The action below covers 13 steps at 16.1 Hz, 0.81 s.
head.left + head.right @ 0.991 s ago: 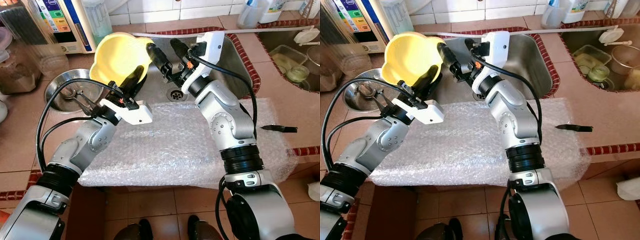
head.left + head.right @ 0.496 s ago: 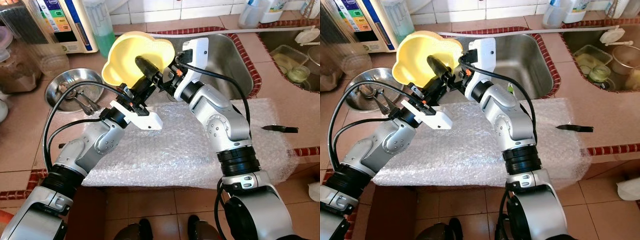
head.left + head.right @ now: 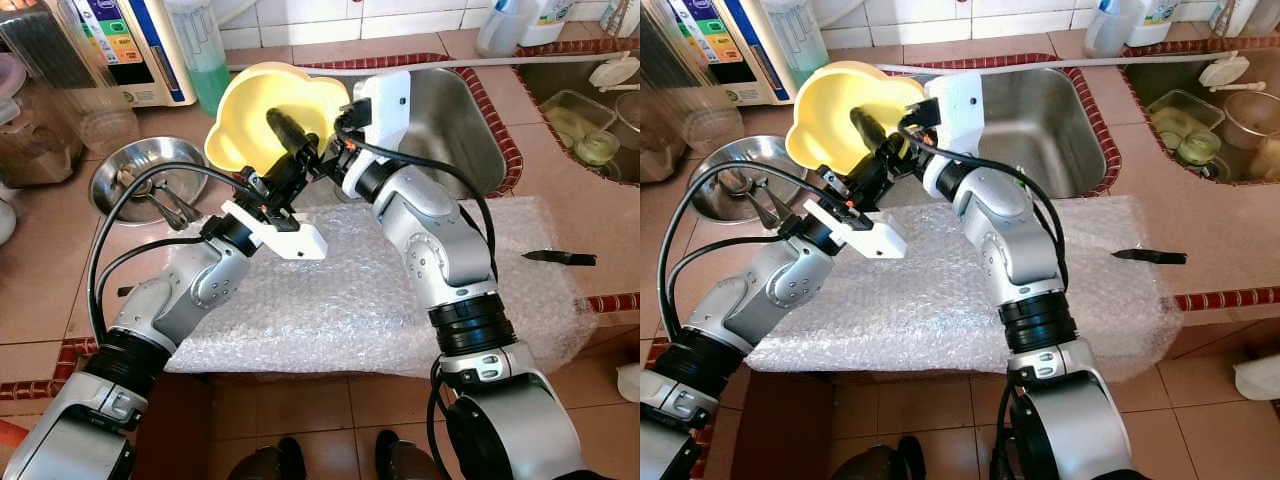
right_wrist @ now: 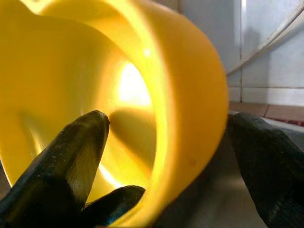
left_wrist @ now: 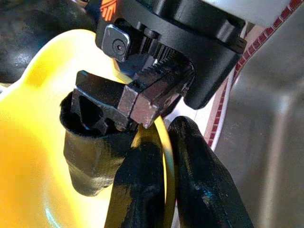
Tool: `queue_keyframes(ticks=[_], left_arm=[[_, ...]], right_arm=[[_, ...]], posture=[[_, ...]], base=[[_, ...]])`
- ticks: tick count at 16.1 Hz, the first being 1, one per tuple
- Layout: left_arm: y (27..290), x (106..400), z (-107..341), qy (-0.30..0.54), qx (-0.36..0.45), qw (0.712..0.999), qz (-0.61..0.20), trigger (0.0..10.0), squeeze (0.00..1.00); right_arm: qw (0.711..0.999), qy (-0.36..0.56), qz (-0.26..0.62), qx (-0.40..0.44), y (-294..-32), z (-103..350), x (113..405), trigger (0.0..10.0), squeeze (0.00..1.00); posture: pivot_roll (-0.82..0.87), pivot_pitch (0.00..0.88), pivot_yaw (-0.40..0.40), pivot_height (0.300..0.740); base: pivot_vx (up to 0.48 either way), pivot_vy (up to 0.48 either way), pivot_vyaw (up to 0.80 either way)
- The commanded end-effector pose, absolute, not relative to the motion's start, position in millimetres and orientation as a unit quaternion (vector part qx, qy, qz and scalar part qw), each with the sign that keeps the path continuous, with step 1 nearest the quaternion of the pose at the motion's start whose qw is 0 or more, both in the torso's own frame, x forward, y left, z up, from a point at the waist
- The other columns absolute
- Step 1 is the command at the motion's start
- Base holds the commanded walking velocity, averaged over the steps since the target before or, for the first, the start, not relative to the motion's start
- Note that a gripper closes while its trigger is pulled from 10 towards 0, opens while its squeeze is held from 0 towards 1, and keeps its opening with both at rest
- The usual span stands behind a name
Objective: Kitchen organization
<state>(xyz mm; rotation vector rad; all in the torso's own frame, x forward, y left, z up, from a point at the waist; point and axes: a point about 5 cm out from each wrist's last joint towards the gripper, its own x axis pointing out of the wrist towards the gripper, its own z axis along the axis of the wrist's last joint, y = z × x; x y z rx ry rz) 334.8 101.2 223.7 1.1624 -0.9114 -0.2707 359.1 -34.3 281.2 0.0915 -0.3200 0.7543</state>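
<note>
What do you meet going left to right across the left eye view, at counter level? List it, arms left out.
steel dish → yellow bowl → sink → black knife

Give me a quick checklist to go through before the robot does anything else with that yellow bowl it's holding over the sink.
1. Left gripper pinches the yellow bowl's rim, one finger on each side: ok.
2. Right gripper straddles the bowl wall, one finger inside, one outside: ok; whether it actually presses the wall: cannot tell.
3. Bowl held clear of the sink and counter: ok.
4. Bowl empty: ok, the visible inside looks bare.
5. Bubble wrap landing area free of objects except the knife at its right edge: ok.
6. Black knife partly on the bubble wrap, at the wrap's right edge, apart from both arms: ok.
</note>
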Motion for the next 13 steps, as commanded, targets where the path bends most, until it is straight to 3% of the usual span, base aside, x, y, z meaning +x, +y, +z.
queue_keyframes(ticks=[1,5,6,11,12,13], left_arm=[[99,333,223,-0.421,0.536,0.720,-0.132,10.0,0.00],[99,334,220,-0.414,0.542,0.719,-0.135,10.0,0.00],[99,335,217,-0.407,0.545,0.720,-0.139,10.0,0.00],[98,337,214,-0.398,0.548,0.722,-0.145,10.0,0.00],[98,339,212,-0.391,0.549,0.724,-0.148,10.0,0.00],[98,339,212,-0.390,0.549,0.725,-0.148,10.0,0.00]], right_arm=[[0.913,-0.181,0.364,0.024,-31,292,355,0.0,0.91],[0.920,-0.203,0.335,0.008,-34,295,356,0.0,0.78],[0.919,-0.217,0.328,0.000,-35,299,356,0.0,0.52],[0.915,-0.238,0.326,-0.005,-33,304,353,0.0,0.43],[0.912,-0.250,0.326,-0.010,-32,306,352,0.0,0.00],[0.912,-0.251,0.325,-0.010,-32,306,352,0.0,0.00]], posture=[[-0.05,0.277,0.086,0.740],[-0.05,0.277,0.089,0.740],[-0.06,0.277,0.090,0.740],[-0.06,0.275,0.090,0.740],[-0.06,0.272,0.089,0.740],[-0.06,0.271,0.089,0.740]], base=[[0.000,0.000,0.00],[0.000,0.000,0.00],[0.000,0.000,0.00],[0.000,0.000,0.00],[0.000,0.000,0.00],[0.000,0.000,0.00]])
